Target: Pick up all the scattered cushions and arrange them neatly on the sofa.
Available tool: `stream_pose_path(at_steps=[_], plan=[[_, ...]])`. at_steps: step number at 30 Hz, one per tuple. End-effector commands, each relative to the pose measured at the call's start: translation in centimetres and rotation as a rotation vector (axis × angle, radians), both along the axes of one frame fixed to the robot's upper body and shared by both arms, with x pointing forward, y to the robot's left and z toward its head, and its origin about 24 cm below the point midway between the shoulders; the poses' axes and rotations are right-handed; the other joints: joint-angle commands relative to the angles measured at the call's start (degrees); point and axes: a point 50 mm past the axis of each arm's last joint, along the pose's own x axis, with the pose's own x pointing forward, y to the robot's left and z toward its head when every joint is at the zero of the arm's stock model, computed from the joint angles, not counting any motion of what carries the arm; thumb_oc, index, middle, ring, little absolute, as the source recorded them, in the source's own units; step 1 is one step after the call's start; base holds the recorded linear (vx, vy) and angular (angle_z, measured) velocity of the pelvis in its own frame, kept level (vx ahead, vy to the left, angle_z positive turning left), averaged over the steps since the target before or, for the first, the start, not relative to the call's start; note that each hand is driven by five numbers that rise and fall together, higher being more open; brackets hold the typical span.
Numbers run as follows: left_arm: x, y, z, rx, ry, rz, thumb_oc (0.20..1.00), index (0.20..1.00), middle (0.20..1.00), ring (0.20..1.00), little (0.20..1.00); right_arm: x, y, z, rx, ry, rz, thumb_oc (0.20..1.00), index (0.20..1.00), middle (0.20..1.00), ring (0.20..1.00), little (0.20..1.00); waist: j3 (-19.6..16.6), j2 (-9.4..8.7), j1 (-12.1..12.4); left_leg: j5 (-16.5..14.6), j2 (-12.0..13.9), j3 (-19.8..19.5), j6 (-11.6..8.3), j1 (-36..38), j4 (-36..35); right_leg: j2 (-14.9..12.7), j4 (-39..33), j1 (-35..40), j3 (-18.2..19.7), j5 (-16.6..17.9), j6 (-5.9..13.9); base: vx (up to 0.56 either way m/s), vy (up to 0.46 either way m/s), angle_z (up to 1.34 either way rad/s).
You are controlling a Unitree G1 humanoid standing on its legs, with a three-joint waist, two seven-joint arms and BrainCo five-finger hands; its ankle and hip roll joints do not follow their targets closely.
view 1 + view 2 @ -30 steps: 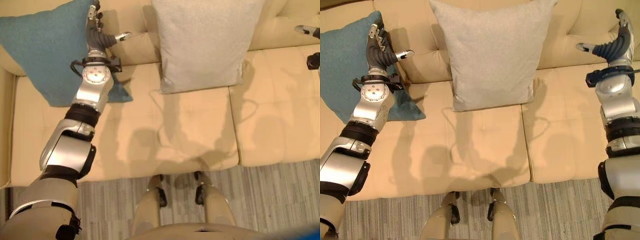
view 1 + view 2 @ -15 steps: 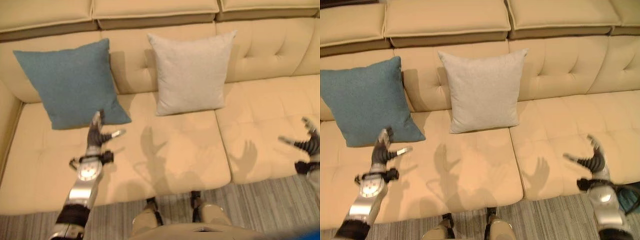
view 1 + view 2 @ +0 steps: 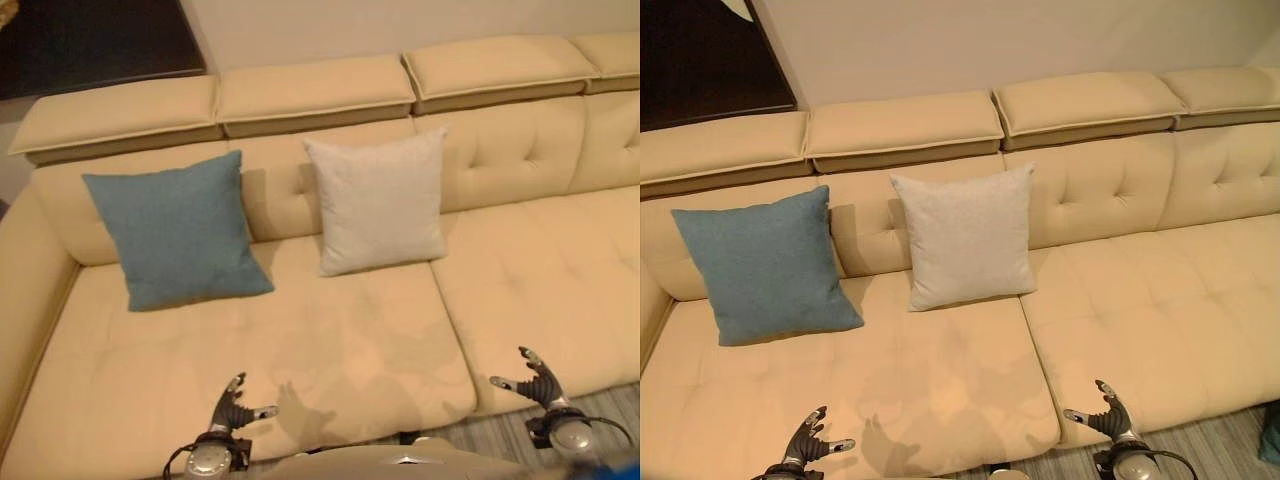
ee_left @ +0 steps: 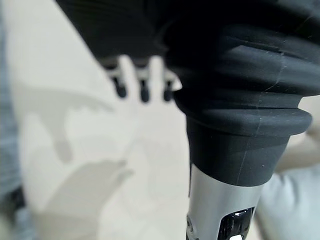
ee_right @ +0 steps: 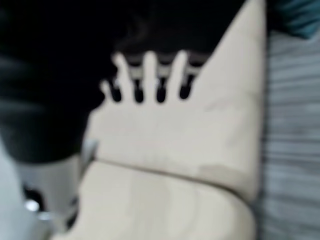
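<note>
A teal cushion leans upright against the back of the cream sofa on its left seat. Beside it, a light grey cushion stands upright against the backrest at the middle. My left hand hovers low over the sofa's front edge at the left, fingers straight and empty. My right hand is at the front edge on the right, open and holding nothing. In the right wrist view its fingers spread over the seat cushion; another teal thing lies on the floor beyond the sofa's edge.
The sofa's right seats are bare. A striped grey floor lies before the sofa. A teal object shows at the far right on the floor. A dark panel stands behind the sofa at the left.
The camera has pulled back and up, so more of the sofa shows now. Both hands have drawn away from the cushions and back toward the front edge, staying open.
</note>
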Motion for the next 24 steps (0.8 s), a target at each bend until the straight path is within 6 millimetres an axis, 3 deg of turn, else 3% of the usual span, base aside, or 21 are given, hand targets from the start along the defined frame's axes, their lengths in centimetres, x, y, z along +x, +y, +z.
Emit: stream_pose_path(at_steps=[1, 5, 6, 7, 11, 12, 13, 14, 16, 17, 20, 21, 22, 24], plan=[[2.1, 0.8, 1.0, 0.036, -0.099, 0.037, 1.000, 1.000, 1.000, 1.000, 1.000, 0.8, -0.5, 0.4, -0.022, -0.018, -0.010, 1.000, 1.000, 1.000, 1.000, 1.000, 1.0, -0.52, 0.1, -9.7, -3.8, -5.5, 1.98, 4.5, 5.6, 3.6, 4.0, -3.4, 3.0, 0.1, 4.62, -0.15, 0.155, -0.71], [2.3, 0.9, 0.6, 0.062, -0.064, 0.006, 1.000, 1.000, 1.000, 1.000, 1.000, -0.2, -0.1, -1.1, -0.009, 0.069, -0.054, 1.000, 1.000, 1.000, 1.000, 1.000, 1.4, -1.18, -0.6, -13.3, -4.8, -3.2, 4.34, 6.5, -0.2, 2.3, 4.5, -7.9, 5.3, 3.9, 8.01, -0.20, 0.185, -0.48], [2.3, 0.9, 0.6, 0.062, -0.064, 0.006, 1.000, 1.000, 1.000, 1.000, 1.000, -0.2, -0.1, -1.1, -0.009, 0.069, -0.054, 1.000, 1.000, 1.000, 1.000, 1.000, 1.4, -1.19, -0.5, -13.3, -4.8, -3.0, 4.36, 6.5, -0.2, 2.3, 4.5, -7.9, 5.4, 3.9, 8.03, -0.30, 0.221, -0.65], [2.7, 1.0, 0.7, 0.078, -0.066, -0.015, 1.000, 1.000, 1.000, 1.000, 1.000, -0.4, 0.4, -1.6, -0.004, 0.097, -0.061, 1.000, 1.000, 1.000, 1.000, 1.000, 2.2, -2.07, -0.3, -13.1, -6.2, -2.6, 5.04, 6.1, -0.9, 1.6, 4.0, -9.9, 6.3, 7.1, 10.34, -0.30, 0.179, -0.88], [3.2, 1.6, 0.8, 0.101, -0.061, -0.017, 1.000, 1.000, 1.000, 1.000, 1.000, -0.8, 1.1, -2.4, 0.019, 0.132, -0.091, 1.000, 1.000, 1.000, 1.000, 1.000, 3.4, -3.16, 0.2, -12.2, -6.1, 0.0, 5.26, 6.2, -2.5, 1.2, 3.4, -12.8, 5.0, 11.1, 10.51, -0.29, 0.105, -0.97], [3.9, 2.0, 1.0, 0.118, -0.062, -0.028, 1.000, 1.000, 1.000, 1.000, 1.000, -0.5, 1.3, -2.5, 0.025, 0.143, -0.098, 1.000, 1.000, 1.000, 1.000, 1.000, 4.7, -2.76, 1.1, -11.5, -5.6, 1.7, 6.32, 5.1, -2.0, 0.0, 6.2, -13.0, 0.5, 7.4, 10.51, -0.48, 0.161, -0.65], [3.9, 2.0, 1.0, 0.120, -0.054, -0.035, 1.000, 1.000, 1.000, 1.000, 1.000, -0.5, 1.5, -2.6, 0.026, 0.146, -0.093, 1.000, 1.000, 1.000, 1.000, 1.000, 4.9, -2.46, 1.5, -11.0, -5.3, 2.5, 6.64, 4.7, -2.0, -1.0, 8.6, -12.3, -2.1, 5.2, 9.29, -0.37, 0.164, -0.84], [3.9, 2.0, 1.0, 0.120, -0.054, -0.035, 1.000, 1.000, 1.000, 1.000, 1.000, -0.5, 1.5, -2.6, 0.026, 0.146, -0.092, 1.000, 1.000, 1.000, 1.000, 1.000, 4.8, -2.59, 1.4, -10.8, -5.4, 2.5, 6.66, 4.6, -2.1, -1.1, 8.6, -12.5, -2.1, 5.3, 9.30, -0.22, 0.084, -0.74], [3.4, 2.0, 0.5, 0.116, -0.006, -0.043, 1.000, 1.000, 1.000, 1.000, 1.000, -1.1, 1.4, -2.9, 0.026, 0.168, -0.107, 1.000, 1.000, 1.000, 1.000, 1.000, 4.0, -1.80, 2.5, -9.4, -4.3, 5.1, 7.61, 3.9, -2.6, -1.7, 17.6, -9.9, -6.5, 0.4, 6.63, -0.29, 0.077, -0.85], [3.0, 2.1, 0.3, 0.117, 0.014, -0.044, 1.000, 1.000, 1.000, 1.000, 1.000, -1.3, 1.4, -3.0, 0.027, 0.177, -0.115, 1.000, 1.000, 1.000, 1.000, 1.000, 3.5, -1.67, 2.7, -9.3, -4.0, 5.8, 7.72, 4.0, -2.8, -1.6, 19.0, -8.6, -7.0, -0.8, 6.38, -0.27, 0.039, -0.85], [2.7, 2.1, 0.0, 0.115, 0.037, -0.045, 1.000, 1.000, 1.000, 1.000, 1.000, -1.9, 1.3, -3.3, 0.029, 0.201, -0.131, 1.000, 1.000, 1.000, 1.000, 1.000, 2.2, -1.39, 3.6, -8.5, -3.1, 8.3, 7.95, 3.1, -2.6, -2.0, 21.4, -5.7, -8.8, -2.3, 6.14, -0.14, -0.025, -0.72], [2.5, 2.1, 0.0, 0.114, 0.045, -0.044, 1.000, 1.000, 1.000, 1.000, 1.000, -1.9, 1.3, -3.3, 0.027, 0.206, -0.134, 1.000, 1.000, 1.000, 1.000, 1.000, 1.8, -1.27, 4.3, -8.3, -2.6, 9.6, 7.92, 2.7, -2.3, -3.0, 21.7, -4.3, -10.4, -2.5, 6.05, -0.16, -0.088, -0.85], [2.1, 2.3, -0.2, 0.112, 0.056, -0.034, 1.000, 1.000, 1.000, 1.000, 1.000, -1.8, 1.5, -3.4, 0.026, 0.206, -0.125, 1.000, 1.000, 1.000, 1.000, 1.000, 1.2, -1.52, 5.9, -8.0, -1.5, 12.7, 7.32, 2.6, -2.1, -5.8, 20.2, -1.2, -14.5, -1.0, 6.37, -0.17, -0.127, -0.82], [2.0, 2.3, -0.2, 0.113, 0.063, -0.036, 1.000, 1.000, 1.000, 1.000, 1.000, -1.7, 1.6, -3.4, 0.030, 0.207, -0.125, 1.000, 1.000, 1.000, 1.000, 1.000, 0.5, -1.93, 5.9, -7.7, -1.5, 13.2, 6.86, 2.3, -2.1, -5.0, 17.3, 0.4, -14.3, -1.9, 6.45, -0.13, -0.181, -1.03]])
